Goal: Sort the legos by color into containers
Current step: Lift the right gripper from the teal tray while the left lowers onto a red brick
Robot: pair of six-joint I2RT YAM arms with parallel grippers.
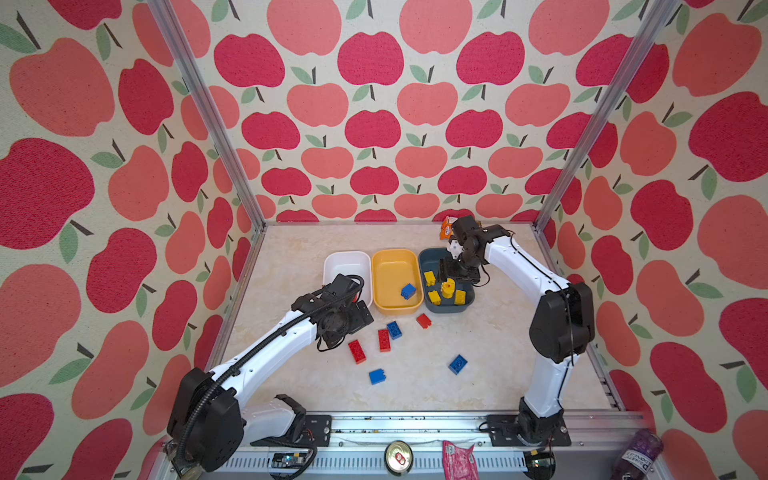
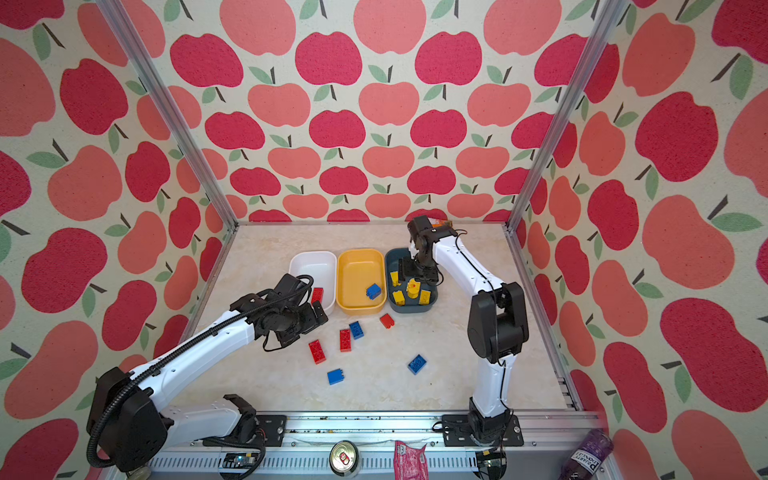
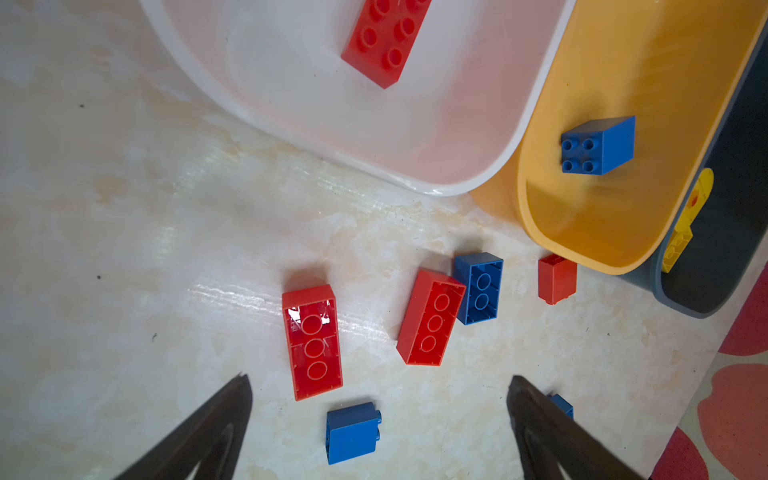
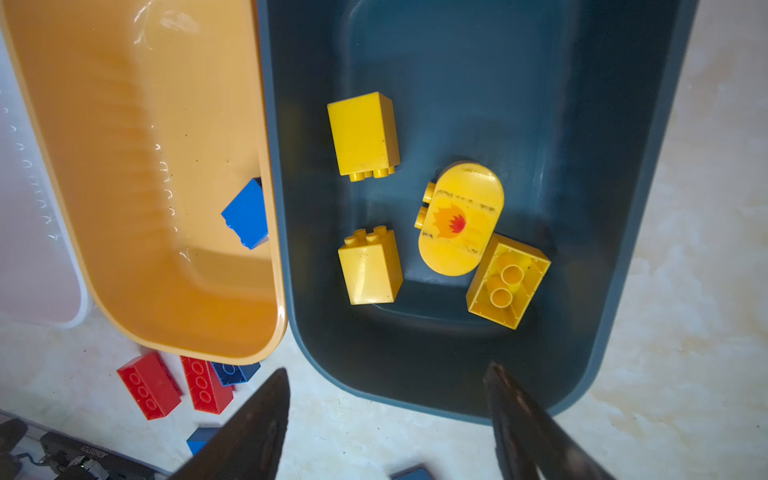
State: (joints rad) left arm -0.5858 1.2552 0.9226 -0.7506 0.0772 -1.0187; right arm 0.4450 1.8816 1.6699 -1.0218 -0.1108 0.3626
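We find three smooth, shallow plastic tubs with rounded corners in a row on the glossy marbled table (image 1: 498, 332). We take the yellow tub (image 1: 388, 270) as reference. The white tub (image 1: 347, 259) stands just beside it on the left arm's side, and the dark blue-grey tub (image 1: 430, 257) just beside it on the right arm's side.

The yellow tub holds one square blue brick (image 1: 408, 291), tipped on its side. The white tub holds one long red brick (image 3: 386, 39), studs up. The dark blue-grey tub holds three boxy yellow bricks (image 4: 363, 133), one showing its hollow underside, and a rounded yellow piece (image 4: 460, 218) with a flame print.

In front of the yellow tub, toward the arm bases, six bricks lie loose on the table: two long red ones (image 1: 357, 351) with the hollow side up, a small red one (image 1: 423, 321) and three blue ones (image 1: 394, 330).

The left claw (image 3: 379, 377) hovers over these loose bricks, its dark tapered fingers spread apart and empty. The right claw (image 4: 388, 368) hangs over the dark blue-grey tub, fingers likewise apart, gripping nothing
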